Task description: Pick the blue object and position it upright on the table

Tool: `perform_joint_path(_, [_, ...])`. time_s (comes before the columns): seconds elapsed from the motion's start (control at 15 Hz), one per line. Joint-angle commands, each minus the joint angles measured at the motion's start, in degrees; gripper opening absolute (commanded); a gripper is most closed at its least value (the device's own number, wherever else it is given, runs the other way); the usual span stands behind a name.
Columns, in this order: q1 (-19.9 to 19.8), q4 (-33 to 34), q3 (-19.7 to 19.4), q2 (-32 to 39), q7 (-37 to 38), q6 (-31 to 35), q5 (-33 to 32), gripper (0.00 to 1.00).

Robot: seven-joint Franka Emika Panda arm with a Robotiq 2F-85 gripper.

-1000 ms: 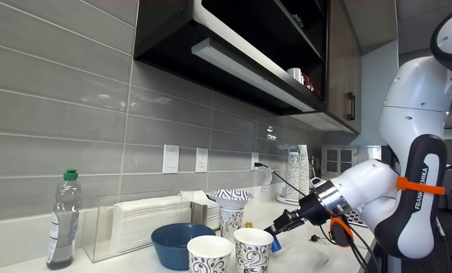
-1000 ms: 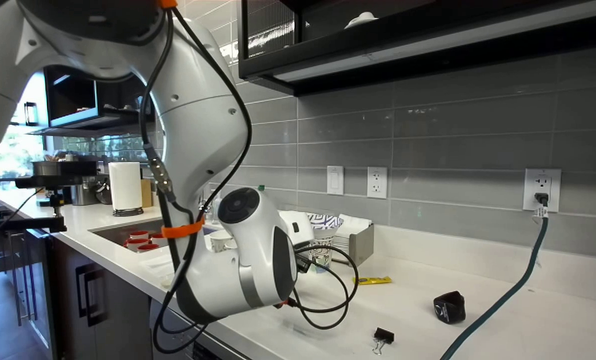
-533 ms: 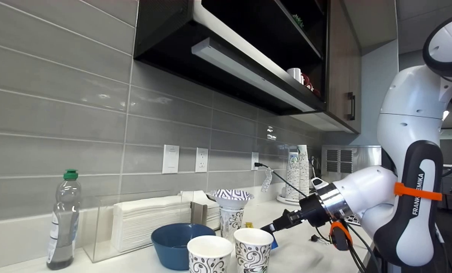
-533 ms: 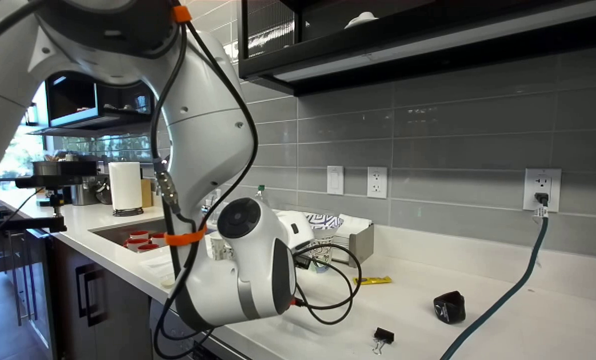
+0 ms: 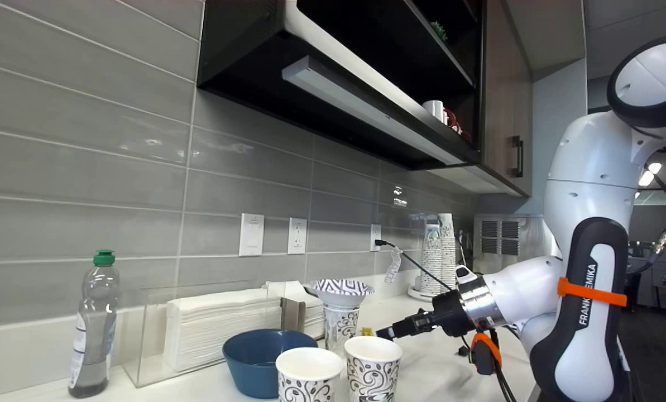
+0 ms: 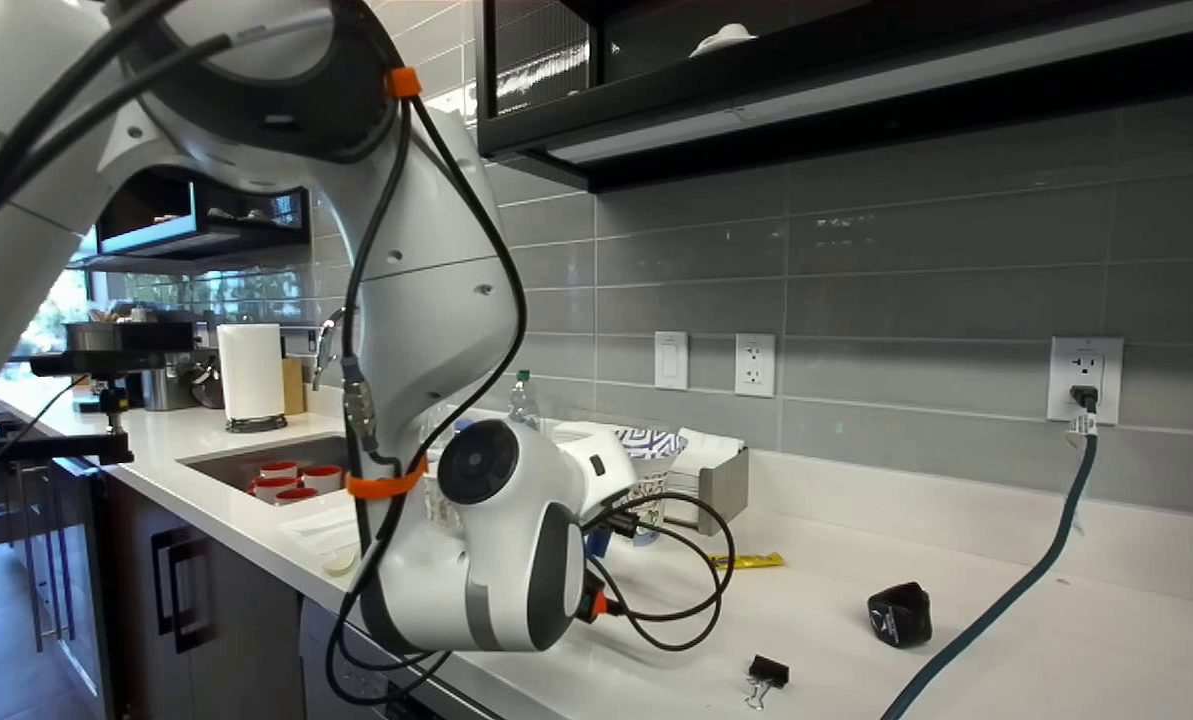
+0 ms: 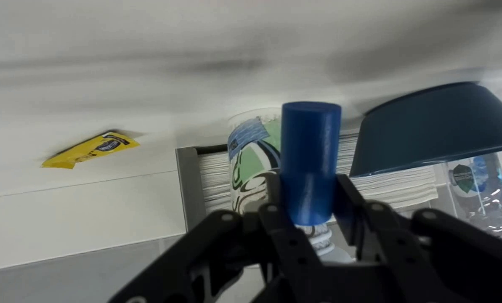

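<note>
While our tool [image 7: 309, 185] pinches the blue object [image 7: 311, 162] in the wrist view, free end towards 12 o'clock and the yellow packet [image 7: 90, 150] off at 9, we're in the placing step, by our reading! Next we'd want it lowered squarely onto the surface [image 6: 816, 560] and gently released; whether it touches, we can't tell.

A sink [image 6: 222, 467], paper-towel roll [image 6: 251, 373] and wall cabinet [image 5: 503, 100] show a kitchen.

Grey tiles [image 5: 87, 184] carry 3 white wall plates [image 5: 297, 235]; black shelving [image 5: 333, 120] hangs above; a window [image 6: 61, 315] glows.
</note>
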Motion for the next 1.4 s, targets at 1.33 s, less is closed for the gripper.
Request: perform_joint_path(1.33, [1.3,9.4,4.6,9.5,-10.3,1.1,11.0,0.08])
